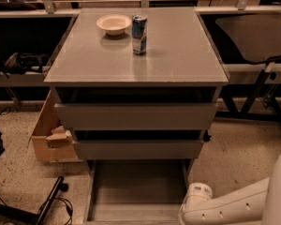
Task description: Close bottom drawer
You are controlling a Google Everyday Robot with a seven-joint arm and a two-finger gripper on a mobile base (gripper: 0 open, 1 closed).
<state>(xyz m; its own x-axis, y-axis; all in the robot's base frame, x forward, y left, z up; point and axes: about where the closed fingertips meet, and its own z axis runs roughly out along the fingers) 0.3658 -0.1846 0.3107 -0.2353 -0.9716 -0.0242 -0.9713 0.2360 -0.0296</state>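
The bottom drawer (138, 191) is pulled far out at the foot of the grey cabinet; its shallow grey box interior faces up and its front runs off the lower edge of the view. Above it sit the middle drawer front (138, 149) and the top drawer front (136, 116). My white arm (225, 205) reaches in from the lower right, its end beside the drawer's right side. The gripper itself is below the frame, out of view.
A white bowl (114, 24) and a blue can (139, 34) stand on the cabinet top (178, 55). A cardboard box (49, 135) sits on the floor left of the cabinet. Cables and a black bar (49, 203) lie at lower left. A dark chair (260, 36) is at right.
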